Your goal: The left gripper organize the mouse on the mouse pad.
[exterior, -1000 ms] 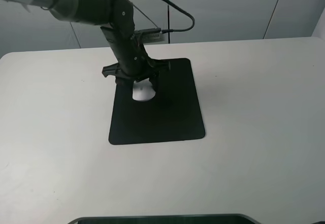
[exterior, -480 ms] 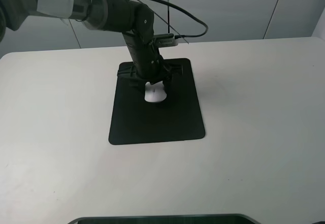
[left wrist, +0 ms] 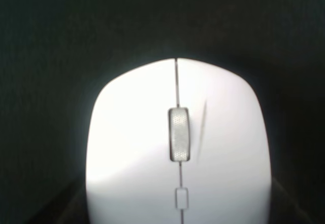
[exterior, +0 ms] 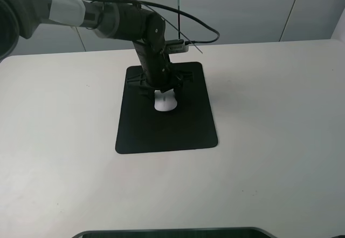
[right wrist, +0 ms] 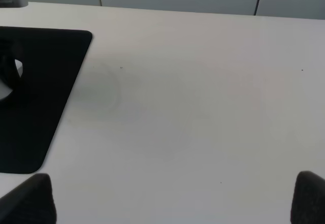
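Observation:
The white mouse [exterior: 166, 104] lies on the upper middle of the black mouse pad [exterior: 161, 133]. My left gripper [exterior: 163, 94] reaches down over the mouse, a finger on each side, and is shut on it. In the left wrist view the mouse [left wrist: 177, 148] fills the picture with its grey scroll wheel in the centre and the dark mouse pad [left wrist: 51, 26] around it; the fingers barely show. My right gripper [right wrist: 167, 203] is open over bare table to the right of the mouse pad [right wrist: 35, 92], holding nothing.
The white table [exterior: 269, 119] spreads wide on all sides of the pad. A black cable [exterior: 202, 25] loops above the left arm. A dark edge [exterior: 172, 232] runs along the table's front. Grey wall panels stand behind.
The left gripper has carried the mouse to the right across the pad, from its upper left part toward the upper middle. Over the last half second it hardly moved.

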Controlling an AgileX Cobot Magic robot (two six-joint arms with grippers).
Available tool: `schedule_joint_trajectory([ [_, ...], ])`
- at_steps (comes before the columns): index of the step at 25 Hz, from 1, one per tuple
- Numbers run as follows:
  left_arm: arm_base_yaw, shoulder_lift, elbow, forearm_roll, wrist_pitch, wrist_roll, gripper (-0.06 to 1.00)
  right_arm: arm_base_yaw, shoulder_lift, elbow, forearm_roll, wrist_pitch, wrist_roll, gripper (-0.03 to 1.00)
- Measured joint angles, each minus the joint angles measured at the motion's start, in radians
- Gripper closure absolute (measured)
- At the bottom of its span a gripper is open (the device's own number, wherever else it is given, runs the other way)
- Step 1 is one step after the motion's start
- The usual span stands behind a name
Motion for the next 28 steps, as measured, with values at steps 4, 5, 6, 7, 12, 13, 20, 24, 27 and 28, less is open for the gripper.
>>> schedule_joint_trajectory([
  [4,0.0,0.0,0.0,-0.003,0.0,0.0,0.37,0.0,0.0,0.0,0.0,0.0,0.0,0.27],
  [5,0.0,0.0,0.0,-0.003,0.0,0.0,0.37,0.0,0.0,0.0,0.0,0.0,0.0,0.27],
  [6,0.0,0.0,0.0,-0.006,0.0,-0.002,0.37,0.0,0.0,0.0,0.0,0.0,0.0,0.27],
  [7,0.0,0.0,0.0,-0.006,0.0,-0.004,0.37,0.0,0.0,0.0,0.0,0.0,0.0,0.27],
  [12,0.0,0.0,0.0,-0.011,-0.003,-0.004,0.28,0.0,0.0,0.0,0.0,0.0,0.0,0.27],
  [13,0.0,0.0,0.0,-0.016,-0.005,-0.004,0.24,0.0,0.0,0.0,0.0,0.0,0.0,0.27],
  [20,-0.004,0.0,0.0,-0.017,-0.009,-0.004,0.2,0.0,0.0,0.0,0.0,0.0,0.0,0.27],
  [24,-0.004,-0.012,0.0,-0.011,0.011,-0.004,0.2,0.0,0.0,0.0,0.0,0.0,0.0,0.27],
  [27,-0.004,-0.04,0.0,0.007,0.046,-0.004,0.2,0.0,0.0,0.0,0.0,0.0,0.0,0.27],
  [28,-0.004,-0.054,0.0,0.007,0.055,-0.004,0.2,0.0,0.0,0.0,0.0,0.0,0.0,0.27],
])
